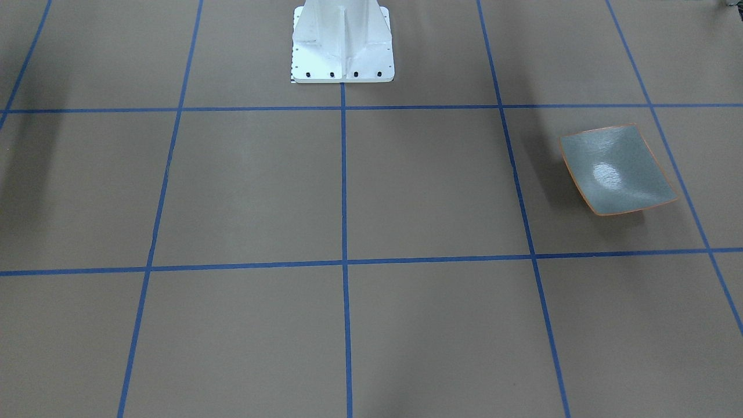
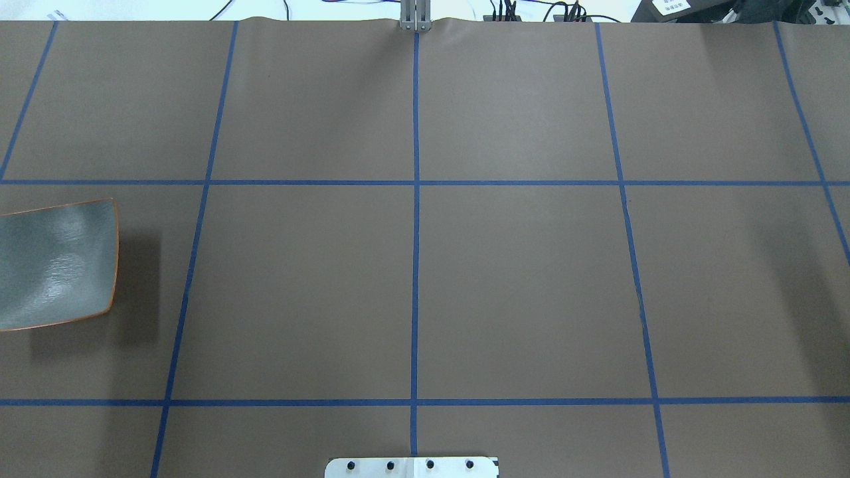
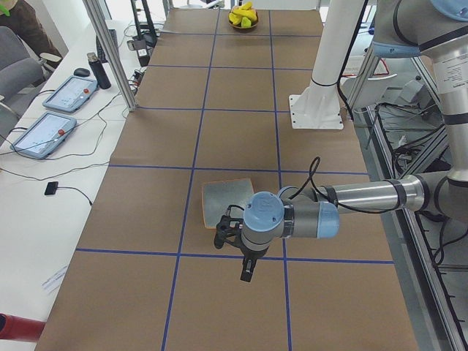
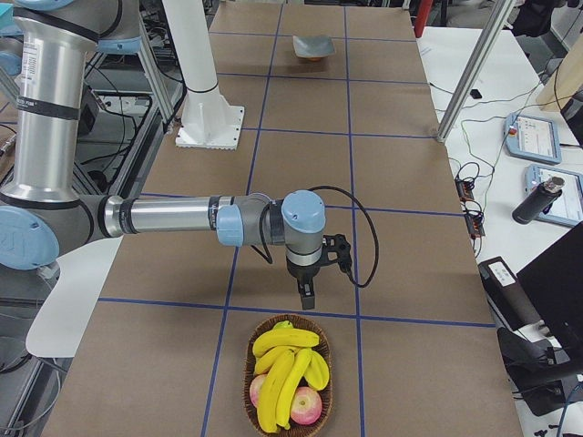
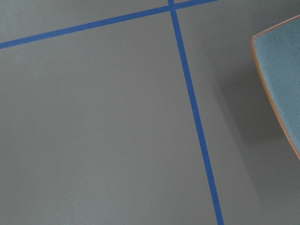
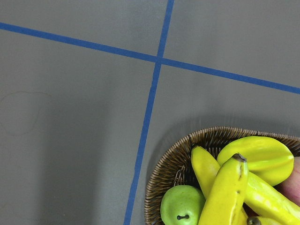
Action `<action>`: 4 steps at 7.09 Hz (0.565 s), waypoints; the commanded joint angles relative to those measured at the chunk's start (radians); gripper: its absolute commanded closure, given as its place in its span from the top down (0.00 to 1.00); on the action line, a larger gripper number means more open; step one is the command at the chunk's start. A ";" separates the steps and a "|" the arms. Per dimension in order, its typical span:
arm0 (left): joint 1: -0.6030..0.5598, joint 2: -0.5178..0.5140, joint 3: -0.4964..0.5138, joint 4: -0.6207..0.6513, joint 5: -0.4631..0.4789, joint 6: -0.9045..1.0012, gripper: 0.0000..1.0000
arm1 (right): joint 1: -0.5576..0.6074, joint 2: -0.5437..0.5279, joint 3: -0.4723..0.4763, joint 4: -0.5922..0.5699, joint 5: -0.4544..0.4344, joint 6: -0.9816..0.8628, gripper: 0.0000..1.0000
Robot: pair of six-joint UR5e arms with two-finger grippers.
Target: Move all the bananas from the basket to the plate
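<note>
The grey-green plate (image 1: pixel 616 170) (image 2: pixel 56 263) with its orange rim lies bare on the table's left side, and its edge shows in the left wrist view (image 5: pixel 286 61). Several yellow bananas (image 4: pixel 284 364) (image 6: pixel 225 187) lie in the wicker basket (image 4: pixel 255 364) (image 6: pixel 174 157) at the table's right end. My left gripper (image 3: pixel 247 272) hangs pointing down just beside the plate (image 3: pixel 228 202). My right gripper (image 4: pixel 308 296) points down just short of the basket's rim. Whether either gripper is open or shut I cannot tell.
A green apple (image 6: pixel 183 205) and red apples (image 4: pixel 305 405) share the basket. The white post stands at the middle of the table's near edge. Blue tape lines grid the brown tabletop. Beyond the far edge are metal posts (image 3: pixel 110 51) and a desk with tablets (image 3: pixel 58 110).
</note>
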 commanded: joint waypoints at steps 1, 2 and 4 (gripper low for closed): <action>0.000 -0.004 -0.010 -0.026 -0.001 0.005 1.00 | 0.000 0.000 0.005 0.002 0.002 0.001 1.00; 0.000 -0.005 -0.010 -0.056 -0.002 0.003 1.00 | 0.000 -0.006 0.026 0.000 0.002 -0.002 1.00; -0.001 -0.016 -0.010 -0.113 -0.001 -0.005 1.00 | 0.000 -0.020 0.033 0.002 0.001 -0.007 1.00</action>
